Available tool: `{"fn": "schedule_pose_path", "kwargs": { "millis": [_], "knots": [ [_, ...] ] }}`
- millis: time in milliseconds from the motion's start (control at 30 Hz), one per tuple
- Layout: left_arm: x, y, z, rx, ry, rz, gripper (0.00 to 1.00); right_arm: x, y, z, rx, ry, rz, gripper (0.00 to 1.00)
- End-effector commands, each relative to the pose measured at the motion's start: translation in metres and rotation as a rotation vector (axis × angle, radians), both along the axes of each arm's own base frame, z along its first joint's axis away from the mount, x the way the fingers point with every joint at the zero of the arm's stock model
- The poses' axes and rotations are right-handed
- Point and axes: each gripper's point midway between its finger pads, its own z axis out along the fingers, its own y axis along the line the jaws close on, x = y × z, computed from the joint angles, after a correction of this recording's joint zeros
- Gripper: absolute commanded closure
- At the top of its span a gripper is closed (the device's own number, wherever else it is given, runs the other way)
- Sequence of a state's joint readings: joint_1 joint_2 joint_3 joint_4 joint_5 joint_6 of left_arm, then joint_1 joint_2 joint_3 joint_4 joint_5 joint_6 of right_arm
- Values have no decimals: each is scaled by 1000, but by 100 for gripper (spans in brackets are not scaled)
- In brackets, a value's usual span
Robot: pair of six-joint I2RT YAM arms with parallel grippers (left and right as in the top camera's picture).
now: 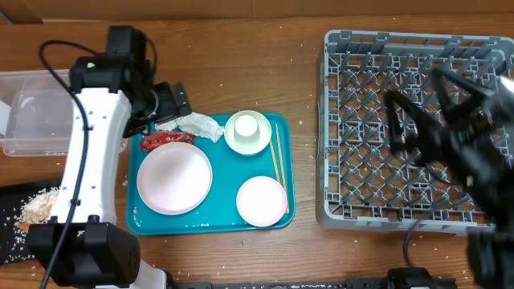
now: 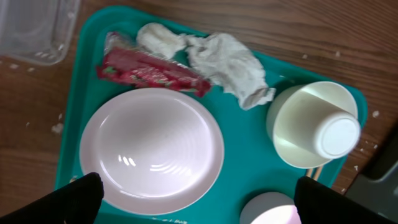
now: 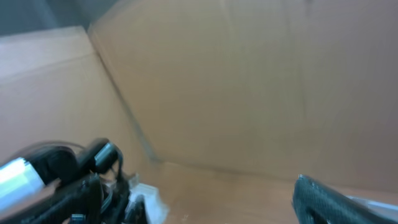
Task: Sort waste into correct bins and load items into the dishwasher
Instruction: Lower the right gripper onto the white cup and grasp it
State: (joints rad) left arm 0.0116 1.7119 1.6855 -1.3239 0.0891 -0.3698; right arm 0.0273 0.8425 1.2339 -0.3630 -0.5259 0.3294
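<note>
A teal tray (image 1: 210, 223) holds a white plate (image 1: 174, 178), a bowl with a small cup upturned in it (image 1: 247, 132), a smaller bowl (image 1: 262, 201) and chopsticks (image 1: 277, 154). At its far edge lie a crumpled tissue (image 1: 198, 125) and a red wrapper (image 1: 167, 140). My left gripper (image 1: 172, 102) hovers open over that far left corner. In the left wrist view its black fingertips (image 2: 78, 199) stand wide apart above the plate (image 2: 152, 146), with the wrapper (image 2: 149, 71) and tissue (image 2: 227, 59) beyond. My right gripper (image 1: 418, 120), blurred, is open above the grey dish rack (image 1: 353, 213).
A clear tub (image 1: 32, 144) sits at the far left. A black tray (image 1: 12, 205) with pale rice scraps (image 1: 38, 206) lies at the front left. The left arm's white body (image 1: 88, 152) stands between them and the teal tray. A cardboard wall (image 3: 217, 74) fills the right wrist view.
</note>
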Motion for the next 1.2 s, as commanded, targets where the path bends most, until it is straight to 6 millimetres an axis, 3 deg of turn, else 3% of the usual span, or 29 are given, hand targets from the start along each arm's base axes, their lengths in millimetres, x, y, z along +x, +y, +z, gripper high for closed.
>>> {"fn": "schedule_pose_path", "kwargs": {
  "millis": [0,133,200,400,567,633,700,800,900,1033,1167],
  "knots": [
    [-5,26,-3,3,32,103,0,35,32,6,-82,133,205,0],
    [-6,36,-3,3,30,133,0,72,60,-23,-98,364,294,0],
    [-4,40,-3,10,23,143,0,86,81,-50,-112,494,350,0],
    [-6,52,-3,10,27,200,0,99,136,-120,-108,744,522,0],
    [-9,63,-4,10,35,229,0,107,163,-161,-94,880,573,0],
    [-9,66,-4,22,34,235,0,115,167,-181,-131,914,529,0],
    [-8,71,-3,52,27,240,0,128,158,-215,-239,972,340,0],
    [-8,73,-3,59,25,240,0,134,150,-241,-374,992,143,0],
    [-9,82,-3,108,29,253,0,132,162,-256,-471,971,88,0],
    [-17,120,3,325,38,314,0,128,191,-281,-544,958,64,0],
    [-22,140,7,393,34,415,0,132,199,-312,-581,998,-22,0]
  ]
}}
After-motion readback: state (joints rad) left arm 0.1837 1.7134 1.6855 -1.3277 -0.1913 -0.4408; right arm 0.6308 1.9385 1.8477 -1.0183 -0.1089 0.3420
